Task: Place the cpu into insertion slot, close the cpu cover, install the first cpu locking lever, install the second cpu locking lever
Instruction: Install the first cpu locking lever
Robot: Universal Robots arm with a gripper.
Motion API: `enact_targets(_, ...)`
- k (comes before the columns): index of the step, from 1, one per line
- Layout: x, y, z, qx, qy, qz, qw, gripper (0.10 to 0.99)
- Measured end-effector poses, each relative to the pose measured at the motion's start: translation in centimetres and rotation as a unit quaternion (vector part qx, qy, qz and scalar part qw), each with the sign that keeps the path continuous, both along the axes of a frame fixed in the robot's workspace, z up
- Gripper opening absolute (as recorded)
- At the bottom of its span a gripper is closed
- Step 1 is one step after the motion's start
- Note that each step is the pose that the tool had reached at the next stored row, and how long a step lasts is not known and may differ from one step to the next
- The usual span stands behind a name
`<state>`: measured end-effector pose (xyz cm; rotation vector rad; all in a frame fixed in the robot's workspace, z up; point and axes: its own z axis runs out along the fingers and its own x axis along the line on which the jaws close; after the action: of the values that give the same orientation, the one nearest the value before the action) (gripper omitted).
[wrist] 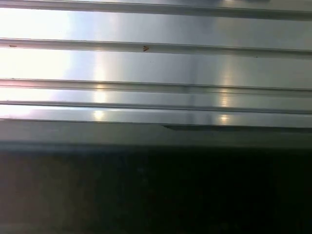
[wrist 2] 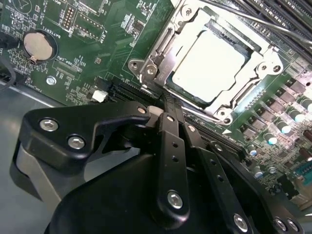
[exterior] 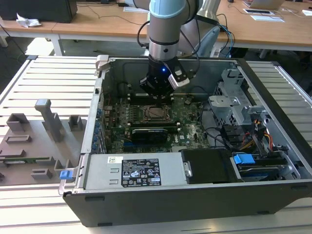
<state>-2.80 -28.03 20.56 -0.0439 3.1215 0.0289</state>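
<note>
End effector (wrist 2: 168,109) sits low inside the open PC case (exterior: 273,141), fingers (wrist 2: 170,146) pressed together with nothing between them, tips right at the near edge of the CPU socket in the second wrist view. Just past the tips: cpu cover (wrist 2: 265,53) is down flat over the socket, silvery frame around the square window. cpu (wrist 2: 208,66) seated in the slot, pale metal top showing through that window. Can't tell from either view whether the locking levers are latched. Beside the end effector on the green motherboard (wrist 2: 97,29): a round coin battery (wrist 2: 40,45), well apart from the socket. In the exterior view the arm (exterior: 167,24) comes straight down over the socket area (exterior: 155,113); a long black card (exterior: 153,131) lies just on the near side of it. Further out: power supply (exterior: 131,173) along the case's front wall, drive cage (exterior: 229,105) at the exterior view's right. Case rests on a slatted metal counter (exterior: 48,78); grey fixture tray (exterior: 36,141) off to the exterior view's left.
</note>
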Motion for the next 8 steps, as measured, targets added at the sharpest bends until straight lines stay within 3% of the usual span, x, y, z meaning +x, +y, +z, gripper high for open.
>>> enact_targets(8, 0.38, -0.37, -0.42, -0.0004, 0.0004, -0.001, 1.0000, 0.106)
